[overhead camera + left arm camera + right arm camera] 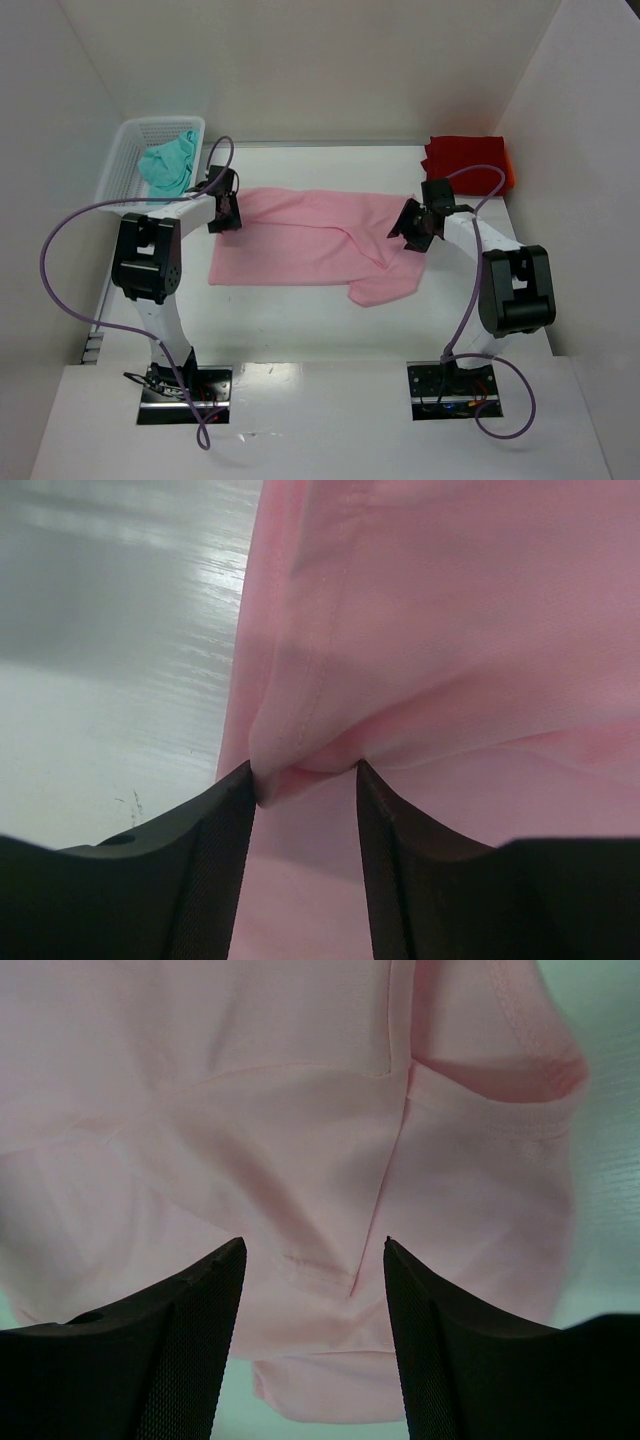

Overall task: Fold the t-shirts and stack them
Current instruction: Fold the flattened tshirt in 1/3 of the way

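Left gripper (303,772) is held apart around a raised fold of the pink shirt (300,240); the right gripper (314,1245) is likewise parted over its opposite end. The shirt is spread across the counter (300,320).

A white plastic mesh basket (118,170) stands at the far left corner of the white worktop (300,320), close against the left wall (50,120). Plain white walls close the worktop in at the back and on both sides. A white ledge (320,420) runs along its near edge.
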You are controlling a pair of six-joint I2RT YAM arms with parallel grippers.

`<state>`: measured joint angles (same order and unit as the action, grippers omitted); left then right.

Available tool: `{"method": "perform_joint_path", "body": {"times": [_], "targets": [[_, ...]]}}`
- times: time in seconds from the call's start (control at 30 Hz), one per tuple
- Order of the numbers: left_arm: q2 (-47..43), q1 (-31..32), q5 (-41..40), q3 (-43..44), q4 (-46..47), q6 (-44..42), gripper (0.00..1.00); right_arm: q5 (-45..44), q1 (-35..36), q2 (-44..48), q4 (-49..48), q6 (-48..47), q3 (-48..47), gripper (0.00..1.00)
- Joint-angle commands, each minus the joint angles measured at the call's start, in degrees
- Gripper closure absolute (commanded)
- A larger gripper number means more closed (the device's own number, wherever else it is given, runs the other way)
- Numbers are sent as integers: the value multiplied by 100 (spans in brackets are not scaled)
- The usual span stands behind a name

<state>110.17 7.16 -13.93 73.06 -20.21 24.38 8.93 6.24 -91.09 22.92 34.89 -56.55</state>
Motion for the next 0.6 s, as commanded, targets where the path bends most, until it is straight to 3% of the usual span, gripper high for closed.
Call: {"method": "perform_joint_path", "body": {"times": [0.0, 0.2, 0.27, 0.47, 0.57], "targets": [[22, -74, -127, 95, 219, 93, 48, 12, 114, -111, -332, 44, 48, 37], [22, -74, -74, 95, 324, 40, 64, 12, 114, -172, -332, 44, 48, 44], [22, -74, -13, 95, 324, -12, 76, 12, 114, -233, -332, 44, 48, 44], [22, -74, 39, 95, 324, -65, 98, -233, 167, -286, -148, 167, 162, 41], [22, -74, 40, 95, 324, -117, 100, -234, 167, -339, -217, 167, 215, 41]]}}
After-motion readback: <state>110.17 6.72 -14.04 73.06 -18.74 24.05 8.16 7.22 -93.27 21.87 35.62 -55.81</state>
